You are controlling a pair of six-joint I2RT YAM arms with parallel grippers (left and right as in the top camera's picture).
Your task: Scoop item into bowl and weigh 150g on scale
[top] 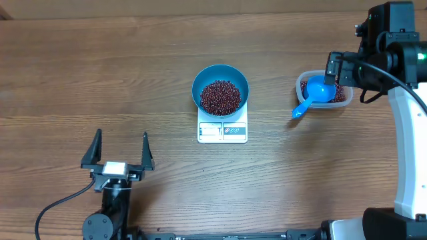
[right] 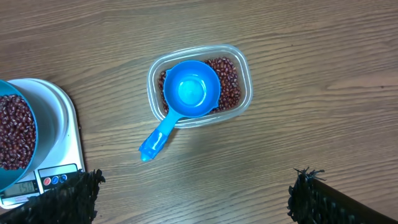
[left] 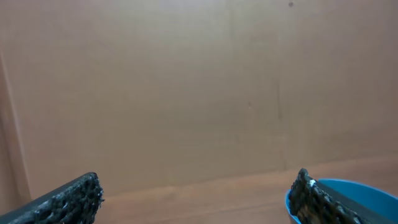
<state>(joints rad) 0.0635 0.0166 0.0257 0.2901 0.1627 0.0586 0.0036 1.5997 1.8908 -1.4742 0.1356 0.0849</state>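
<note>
Left claw (top: 121,137) released, jaws spread wide, nothing between them, moving over bare table (top: 80,73) in the overhead view. Bowl (top: 221,71) sat well ahead of it and off to its right, on the scale (top: 222,131). Beans (top: 221,97) heaped inside the bowl. Right claw (top: 331,69) hung over the tub (top: 347,97), empty too. Scoop (top: 319,91) rested in the tub under that claw, handle sticking out over the rim toward the scale.

Left wrist view: left claw (left: 198,182) open, both fingers (left: 68,202) apart at the frame's bottom corners, only table between them. Bowl (left: 364,196) edge showed just behind the right finger.

Right wrist view: right claw (right: 199,176) released, fingers (right: 323,199) wide, gripping nothing. Tub (right: 244,62) lay ahead of the claw, centred between the fingers, with beans (right: 231,87) around the scoop (right: 189,93), cup facing up and empty. Bowl (right: 32,118) with beans sat on the scale (right: 59,118) ahead of the left finger, cut by the frame edge. Display digits too small to read.
</note>
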